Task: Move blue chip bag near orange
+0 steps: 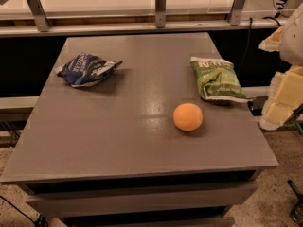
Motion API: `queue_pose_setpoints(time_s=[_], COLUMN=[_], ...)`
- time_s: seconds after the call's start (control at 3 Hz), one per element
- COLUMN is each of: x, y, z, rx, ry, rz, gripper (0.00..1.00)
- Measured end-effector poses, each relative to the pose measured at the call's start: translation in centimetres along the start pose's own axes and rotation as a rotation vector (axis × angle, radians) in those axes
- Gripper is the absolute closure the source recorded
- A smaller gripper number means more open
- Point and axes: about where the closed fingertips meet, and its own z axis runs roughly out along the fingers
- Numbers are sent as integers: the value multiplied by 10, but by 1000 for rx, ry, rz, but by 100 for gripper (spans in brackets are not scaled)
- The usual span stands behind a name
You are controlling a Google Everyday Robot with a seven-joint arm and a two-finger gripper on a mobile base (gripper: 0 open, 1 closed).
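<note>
The blue chip bag lies crumpled on the far left of the grey table, dark navy with white lettering. The orange sits right of the table's middle, nearer the front. My gripper shows as pale yellow-white arm parts at the right edge of the view, beside the table's right side. It is far from the blue bag and holds nothing that I can see.
A green chip bag lies on the right of the table, just behind the orange. A railing with metal posts runs behind the table. A dark cable hangs at the back right.
</note>
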Motion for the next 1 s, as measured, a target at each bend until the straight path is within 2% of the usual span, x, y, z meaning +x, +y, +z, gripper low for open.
queue_pose_setpoints(time_s=[0.33, 0.67, 1.0], x=[-8, -55, -119], y=[-4, -20, -30], z=[2, 29, 71], rx=[6, -34, -98], ry=[-10, -63, -177], rz=[-9, -78, -148], gripper=[0, 0, 0])
